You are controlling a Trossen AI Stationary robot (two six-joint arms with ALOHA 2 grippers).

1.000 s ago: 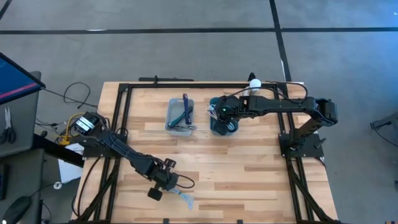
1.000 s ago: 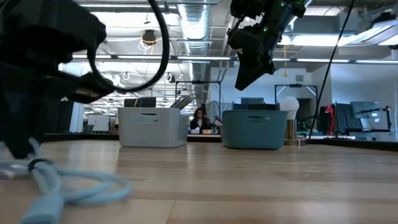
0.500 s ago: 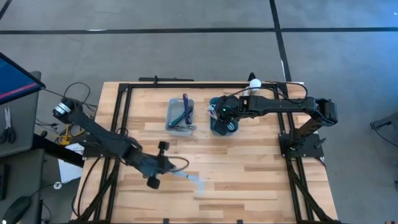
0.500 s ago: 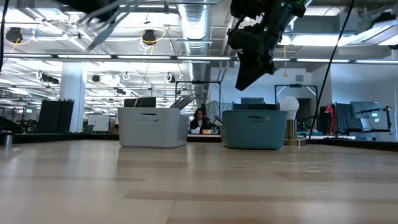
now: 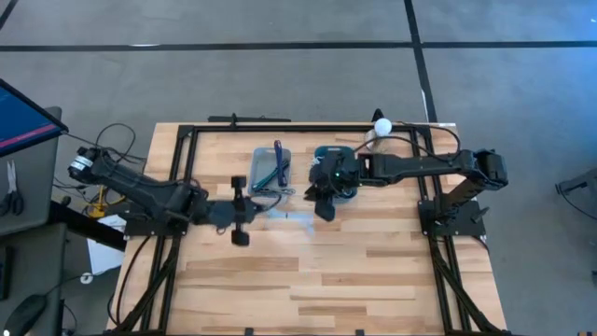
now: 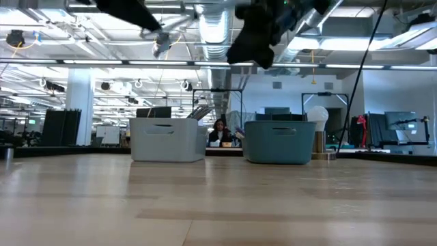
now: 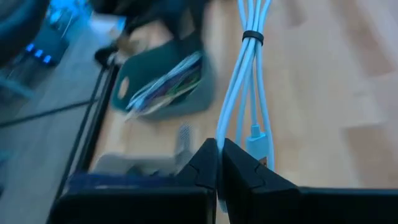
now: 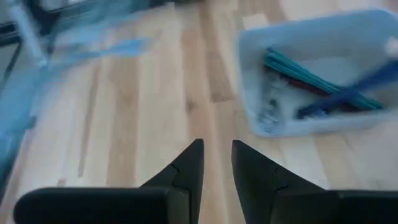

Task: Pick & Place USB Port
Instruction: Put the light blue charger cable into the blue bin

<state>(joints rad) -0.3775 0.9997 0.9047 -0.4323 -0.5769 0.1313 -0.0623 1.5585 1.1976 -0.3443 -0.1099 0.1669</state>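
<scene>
Since a second ago the left gripper (image 5: 244, 207) has lifted off the near edge of the desk (image 5: 373, 271) and swung up toward the middle, taking the pale blue USB cable (image 7: 247, 106) with it, while the right gripper (image 5: 322, 198) has drifted out from over the teal bin (image 5: 337, 152) toward the desk centre. The left gripper's jaws are pinched fully together on the cable, which in the left wrist view hangs from between them as a bundle of loops cinched by a dark tie (image 7: 252, 38), with a flat plug (image 7: 259, 142) dangling near the fingers. In the overhead view the cable is only a faint pale smear just beside the grey bin (image 5: 270, 174), in the air between the two grippers. The right gripper holds nothing, its jaws standing narrowly apart. I judge the cable light, limp and a little slick, so it will swing and sag; the tied bundle looks the surest place to hold, since a single strand could slide through. Counted: one cable with one tie, two bins, two arms, and in the grey bin several thin stick-like items too blurred to count or name.
</scene>
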